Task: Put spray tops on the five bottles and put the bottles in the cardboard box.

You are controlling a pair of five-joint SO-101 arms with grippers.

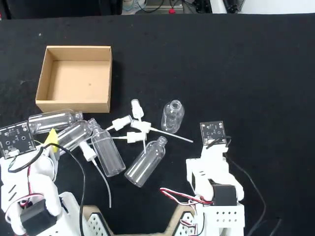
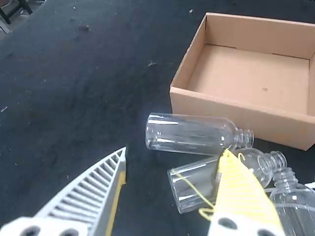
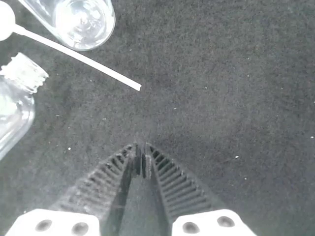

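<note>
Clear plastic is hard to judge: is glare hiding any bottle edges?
High view: white streaks on lying bottles, outlines plain against the black table. Left wrist view: streaks along the bottle beside the cardboard box. Right wrist view: mild sheen, upright bottle.

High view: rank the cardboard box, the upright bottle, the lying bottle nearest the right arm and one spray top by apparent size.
1. cardboard box
2. lying bottle
3. upright bottle; seen from above it is foreshortened, so the two bottles may really match
4. spray top, smallest
</note>
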